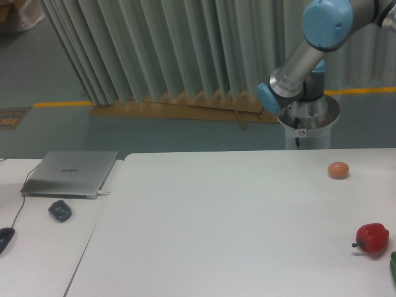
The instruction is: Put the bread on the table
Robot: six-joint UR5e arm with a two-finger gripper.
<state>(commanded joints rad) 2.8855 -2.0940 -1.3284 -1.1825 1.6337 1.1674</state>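
At the far left edge, a dark computer mouse with its thin black cable lies on a separate pale side surface. Just right of it sits a small dark grey lumpy object, and behind that a closed silver laptop lies flat, close to the seam where the side surface meets the large smooth white worktop with its rounded corner.

Behind the worktop hangs a long pleated pale grey-green curtain, with a flat brown board lying along the floor at its foot and a yellow floor stripe running to the left.

Further right, the silver robot arm with light blue joint caps rises from a round metal base behind the worktop's far edge and leaves the picture at the top right. The tool is out of view, so whether it is open or closed cannot be told.

On the right part of the worktop rests a round tan-orange egg-like ball. Nearer the front, well apart from it, lies a glossy red toy pepper with a dark stem, and at the very right edge a sliver of a green object shows.

The bread is not visible anywhere in this view.
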